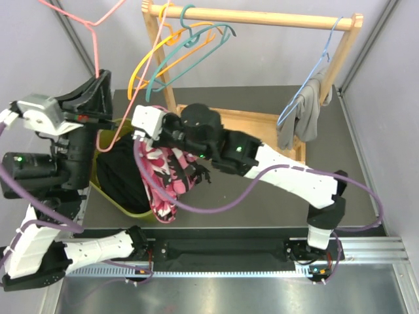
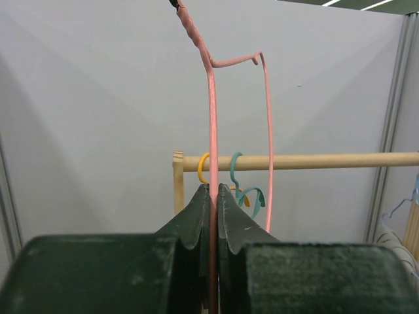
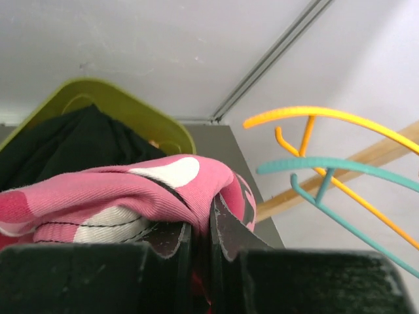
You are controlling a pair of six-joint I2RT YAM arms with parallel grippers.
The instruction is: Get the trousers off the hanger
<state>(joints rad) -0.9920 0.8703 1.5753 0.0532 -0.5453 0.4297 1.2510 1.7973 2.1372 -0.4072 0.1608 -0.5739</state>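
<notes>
Left gripper point(image 2: 213, 191): pinches pink wire hanger point(image 2: 211, 131) between jaws, holds it upright. Right gripper point(image 3: 211, 204): clamps jaws on pink patterned trousers point(image 3: 124, 190), bunched over rim of yellow-green bin point(image 3: 141, 108), beside black clothing point(image 3: 69, 140).

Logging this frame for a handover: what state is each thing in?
Left claw, shut on pink hanger.
Pink hanger, bare, held up.
Right claw, shut on pink trousers.
Pink trousers, off hanger, bunched by bin.
Yellow hanger, empty, on rail.
Teal hanger, empty, on rail.
Blue hanger, carrying grey garment.
</notes>
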